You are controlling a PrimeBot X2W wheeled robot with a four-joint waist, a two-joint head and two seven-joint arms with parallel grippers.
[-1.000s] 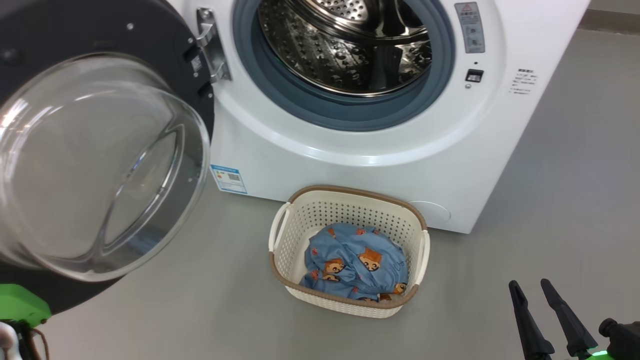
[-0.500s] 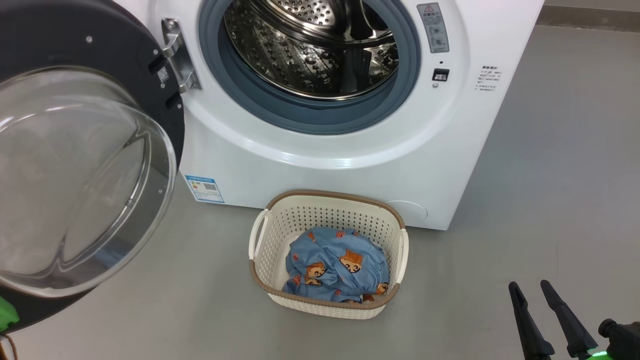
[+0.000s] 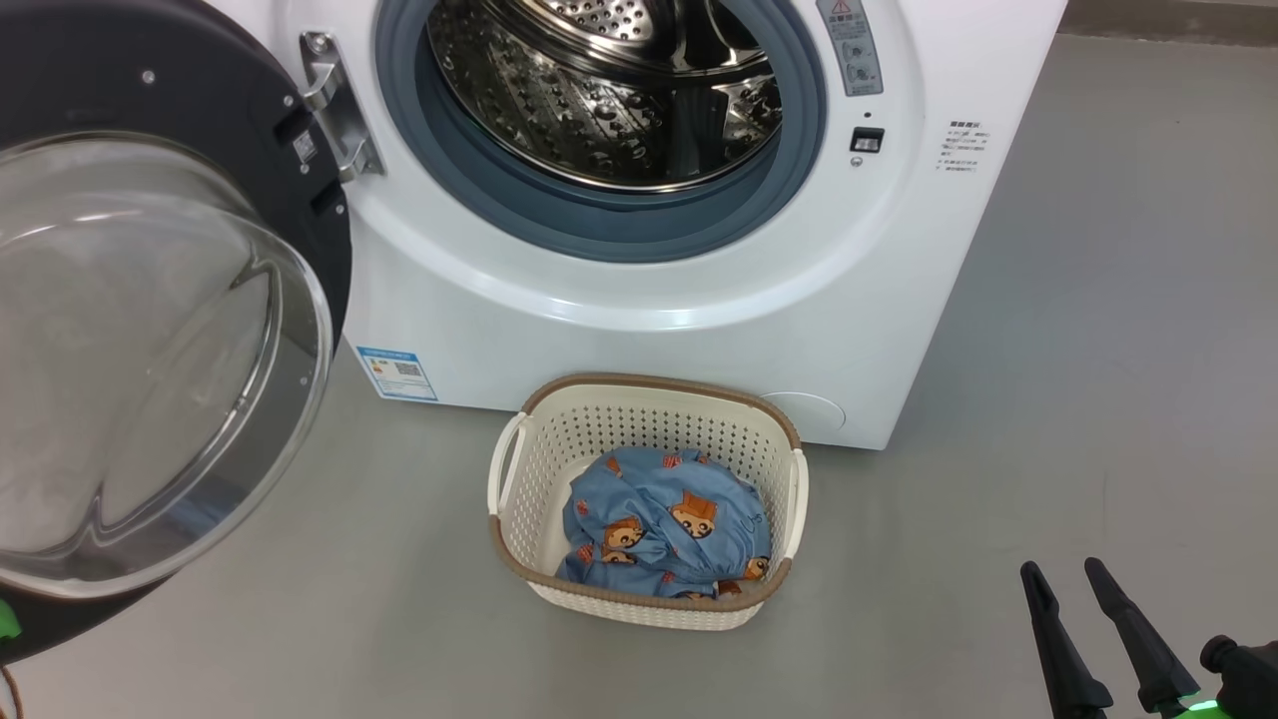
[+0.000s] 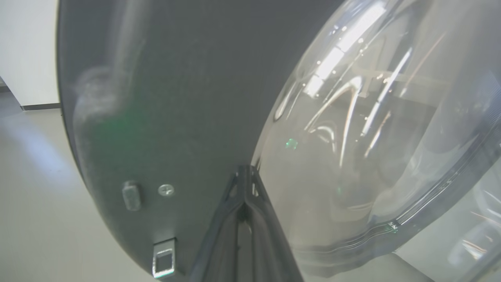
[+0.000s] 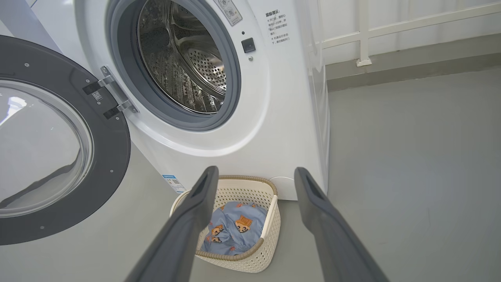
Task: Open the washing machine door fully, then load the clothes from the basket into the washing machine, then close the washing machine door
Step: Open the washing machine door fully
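The washing machine (image 3: 639,320) stood white on the grey floor (image 3: 1098,320), its round mouth uncovered, showing the grey gasket (image 3: 599,225) and the perforated steel drum (image 3: 559,110). The washing machine door (image 3: 200,100) hung swung out on its metal hinge (image 3: 334,120) at the left of the machine's opening, its black rim and bulging glass bowl turned away from the mouth. The basket (image 3: 639,424) sat on the floor just in front of the machine's base, below the opening and near the front panel. The clothes (image 3: 664,524), blue fabric with orange-brown figures, lay bundled inside it. The right hand (image 3: 1060,567) hovered well out from the machine's front, off to the basket's right, its two dark fingers spread apart and holding nothing. The left hand (image 4: 244,172) was at the machine's open door, fingers pressed together, their tips at the line where the black rim met the glass. Whether they touched it could not be told.
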